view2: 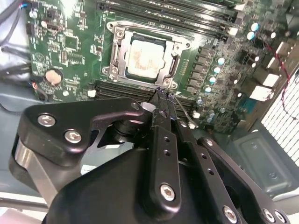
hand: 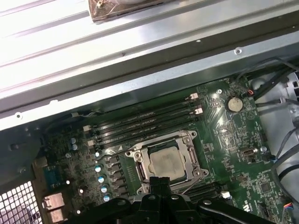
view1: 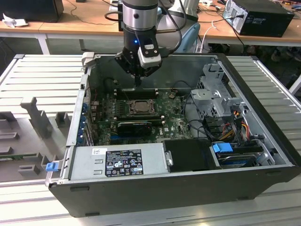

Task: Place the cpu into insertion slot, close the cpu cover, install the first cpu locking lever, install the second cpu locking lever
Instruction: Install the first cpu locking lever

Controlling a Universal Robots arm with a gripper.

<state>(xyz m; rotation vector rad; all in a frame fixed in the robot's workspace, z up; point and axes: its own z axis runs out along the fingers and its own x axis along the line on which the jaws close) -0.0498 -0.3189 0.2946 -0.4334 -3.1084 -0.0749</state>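
The cpu [view2: 144, 57] lies flat in the insertion slot [view2: 171, 70] on the green board, its silvery top showing through the window of the cpu cover [view2: 138, 78], which is folded down over it. In the first wrist view the cpu [hand: 166, 162] and the cpu cover [hand: 188, 143] sit just beyond my fingers. My gripper [view2: 163, 95] is shut, its tips at the socket's edge, right beside a thin wire locking lever [view2: 183, 111] that slants away from the socket corner. In the exterior view my gripper [view1: 138, 84] hangs just behind the cpu [view1: 140, 107].
Rows of black memory slots [hand: 140, 122] flank the socket. A long black ridged card [view1: 134, 126] lies in front of it, then the grey power supply [view1: 117, 162]. Cables and a drive cage [view1: 214, 101] fill the exterior view's right. The case wall [hand: 140, 60] stands close behind.
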